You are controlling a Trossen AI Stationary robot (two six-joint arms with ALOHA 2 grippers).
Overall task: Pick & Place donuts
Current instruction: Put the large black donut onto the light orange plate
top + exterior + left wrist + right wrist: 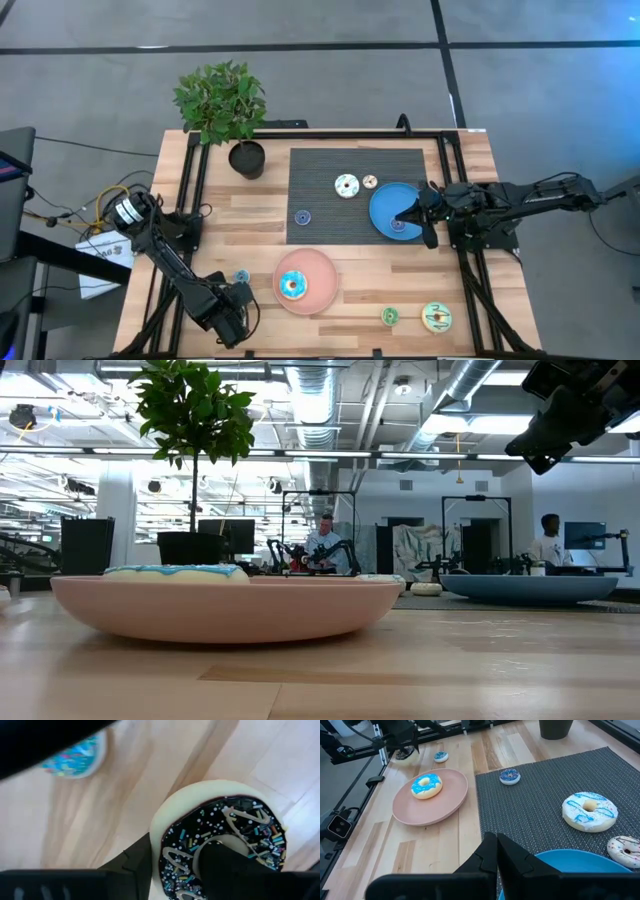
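Your left gripper (pixel 200 870) had its jaws around a dark donut (pixel 220 840), one finger through the hole, at the bench's near left corner; whether they gripped it yet I could not tell. A tiny blue donut (pixel 241 276) lay just beside. Your right gripper (pixel 428 213) sat clenched and empty over the blue plate (pixel 385 205) on the mat (pixel 320 170). Only the blue-frosted donut (pixel 292 286) was on the pink plate (pixel 320 290). The white donut (pixel 346 185), the cream one (pixel 370 182), a tiny one (pixel 303 215) and two by the near right edge (pixel 436 318) were left, in my judgement.
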